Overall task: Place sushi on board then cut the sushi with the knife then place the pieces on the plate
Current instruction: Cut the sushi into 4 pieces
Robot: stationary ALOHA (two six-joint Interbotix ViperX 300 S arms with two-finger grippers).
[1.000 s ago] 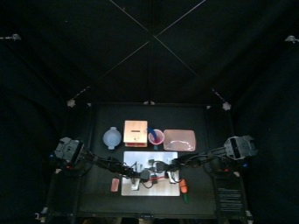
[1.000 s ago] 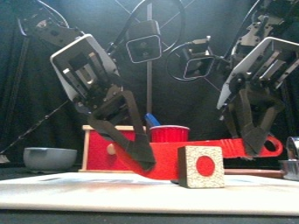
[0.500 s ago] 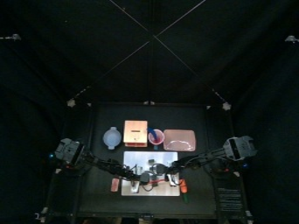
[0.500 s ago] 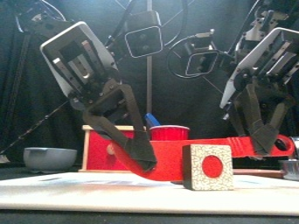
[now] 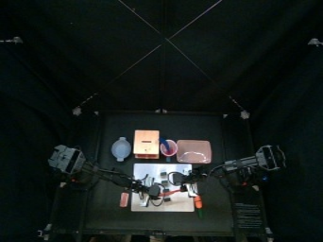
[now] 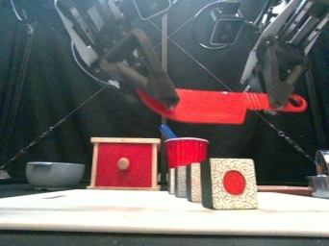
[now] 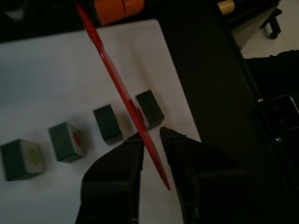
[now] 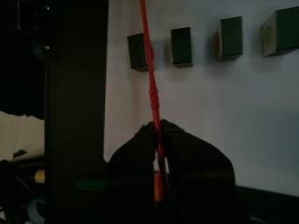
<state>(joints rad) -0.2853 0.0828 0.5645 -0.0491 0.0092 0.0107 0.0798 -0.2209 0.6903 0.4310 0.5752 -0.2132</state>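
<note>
Lifted clear now, the red toy knife (image 6: 221,106) hangs level, left gripper (image 6: 166,98) and right gripper (image 6: 272,98) each clamped on an end; four sushi pieces (image 6: 228,184) stand below it on the white cutting board (image 6: 115,201).

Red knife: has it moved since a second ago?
Yes. In the front view the red knife has risen from beside the sushi to well above the red cup.

Smooth, slightly glossy red plastic on knife (image 6: 225,104) and cup (image 6: 188,152). Matt white board (image 6: 103,204). Pale bare wood on box (image 6: 125,163), with painted red front. Speckled matt faces on sushi (image 6: 229,184). Dull grey bowl (image 6: 54,174).
</note>
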